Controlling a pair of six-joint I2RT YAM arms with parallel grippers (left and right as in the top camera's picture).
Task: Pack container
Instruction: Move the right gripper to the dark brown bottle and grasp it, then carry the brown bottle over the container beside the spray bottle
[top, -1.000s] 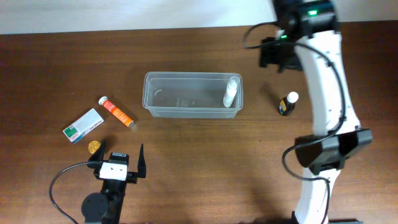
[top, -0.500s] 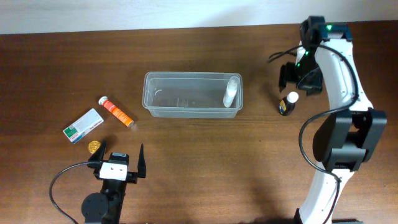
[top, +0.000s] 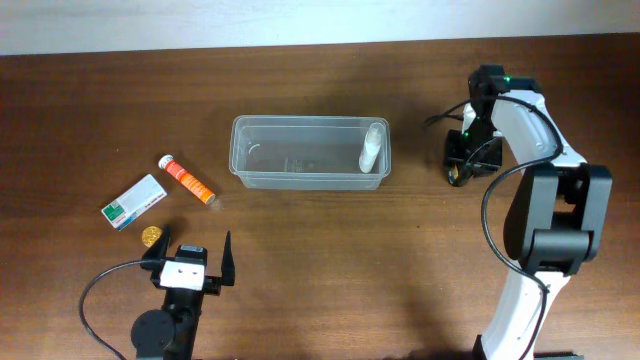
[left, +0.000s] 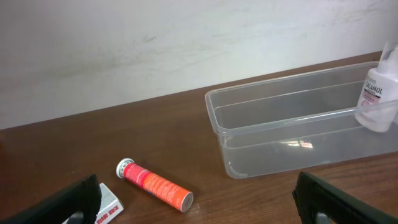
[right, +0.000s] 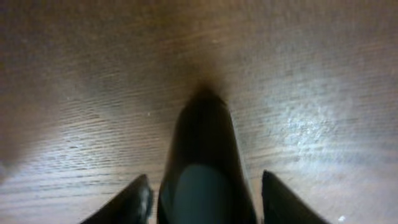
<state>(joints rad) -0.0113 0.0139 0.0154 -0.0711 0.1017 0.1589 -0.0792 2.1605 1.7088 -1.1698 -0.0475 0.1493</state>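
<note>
The clear plastic container (top: 290, 160) stands mid-table, and a white bottle (top: 371, 148) leans at its right end. Both show in the left wrist view, the container (left: 280, 99) and the bottle (left: 376, 99). My right gripper (top: 468, 160) is down at the table to the container's right. Its open fingers (right: 205, 180) straddle a small dark bottle (right: 202, 162), with a gap showing on the right side. My left gripper (top: 190, 258) is open and empty near the front edge. An orange tube (top: 187, 180) and a white-and-green box (top: 133, 201) lie to the container's left.
A small gold round object (top: 150, 235) lies next to the left gripper. In the left wrist view the orange tube (left: 155, 185) and the box corner (left: 109, 202) lie just ahead of the fingers. The white wall runs along the back.
My right arm has swung forward from just behind the small dark bottle and lowered over it, so its white cap is now covered. The left arm has not moved.
</note>
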